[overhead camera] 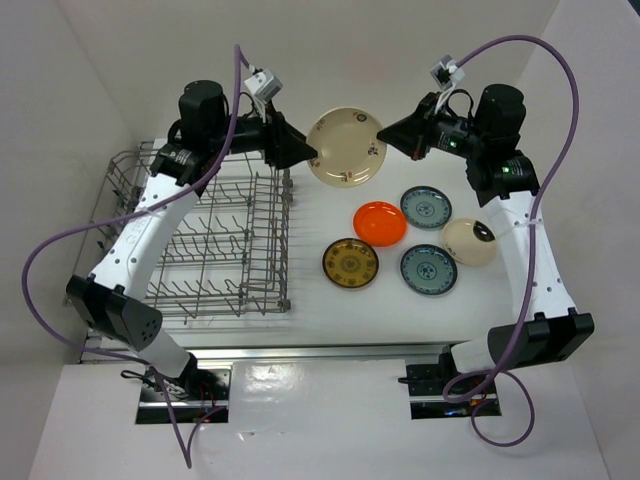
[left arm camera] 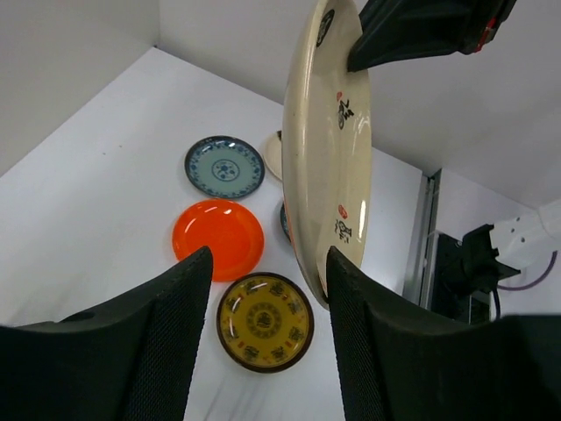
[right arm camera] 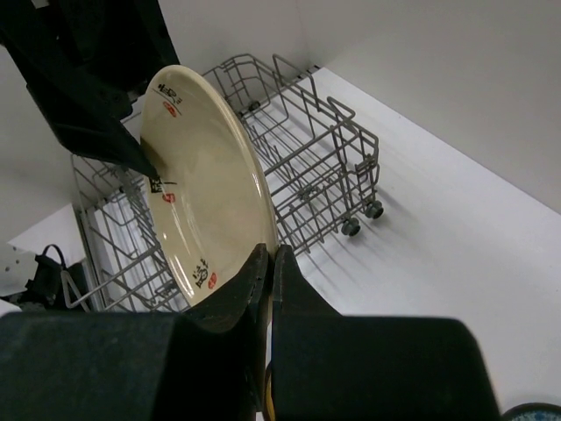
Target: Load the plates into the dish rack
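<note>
One white table (overhead camera: 320, 310), white walls (overhead camera: 420, 30), dish rack (overhead camera: 215, 240) left

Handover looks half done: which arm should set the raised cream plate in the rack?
Left, likely. The rack lies under that arm, and the left gripper, jaws open, straddles the rim of the plate. The right gripper pinches the far rim.

Lighting was bright and even, from overhead. White surface (overhead camera: 320, 300) nearly blew out. Soft shadows beside rack (right arm camera: 307, 175). Glare spots on orange plate (left arm camera: 219, 237). Close fingers (left arm camera: 166, 351) looked dark, slightly soft.
</note>
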Controlling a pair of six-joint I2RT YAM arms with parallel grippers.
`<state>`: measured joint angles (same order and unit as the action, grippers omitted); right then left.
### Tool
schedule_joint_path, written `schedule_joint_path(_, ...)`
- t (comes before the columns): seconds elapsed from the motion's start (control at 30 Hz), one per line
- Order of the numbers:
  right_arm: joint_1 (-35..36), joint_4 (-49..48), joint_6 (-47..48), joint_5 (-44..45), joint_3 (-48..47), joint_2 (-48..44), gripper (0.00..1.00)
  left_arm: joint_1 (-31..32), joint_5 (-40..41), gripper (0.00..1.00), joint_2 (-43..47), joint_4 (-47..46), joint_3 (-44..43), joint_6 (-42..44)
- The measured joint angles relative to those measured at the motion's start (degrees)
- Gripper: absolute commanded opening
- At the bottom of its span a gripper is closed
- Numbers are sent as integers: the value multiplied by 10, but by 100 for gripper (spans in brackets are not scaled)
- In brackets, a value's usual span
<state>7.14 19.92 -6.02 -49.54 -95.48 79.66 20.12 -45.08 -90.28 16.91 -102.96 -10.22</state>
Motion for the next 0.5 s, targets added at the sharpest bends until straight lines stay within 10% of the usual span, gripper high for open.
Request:
schedule_joint_path(0.3, 6, -4, 4, -1, 11, 3, 0, -1, -35, 4, -15, 6, 0, -24)
schedule_joint_path(0.4, 15, -10, 10, -5, 11, 5, 0, -10, -23, 0, -19, 6, -1, -37)
schedule_joint_path(0.47, 17, -11, 10, -2, 11, 7, 7, -13, -22, 0, -23, 6, -1, -39)
schedule_joint_path(0.5, 17, -11, 10, -1, 11, 9, 35, -13, -21, 0, -23, 6, -1, -41)
